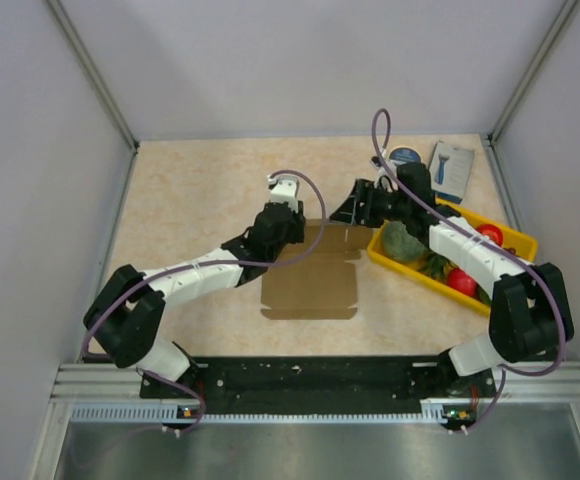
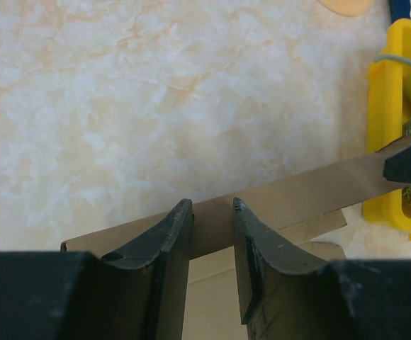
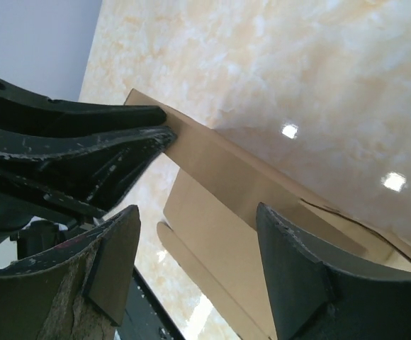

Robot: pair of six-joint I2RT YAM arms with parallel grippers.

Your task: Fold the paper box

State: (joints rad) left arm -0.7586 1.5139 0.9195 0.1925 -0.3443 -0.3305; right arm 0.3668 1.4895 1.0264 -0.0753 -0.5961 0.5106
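Brown die-cut cardboard box lies mid-counter, rear flap raised. Left hand: 2 fingers narrowly apart, tips against that flap. Right hand gapes wide astride it, gripping nothing.

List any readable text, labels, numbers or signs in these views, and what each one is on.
No text can be read in any view.
Print on the blue-and-white box: too small and blurred to read.
On the paper box: plain brown, no print visible.
On the yellow tray: no markings visible.
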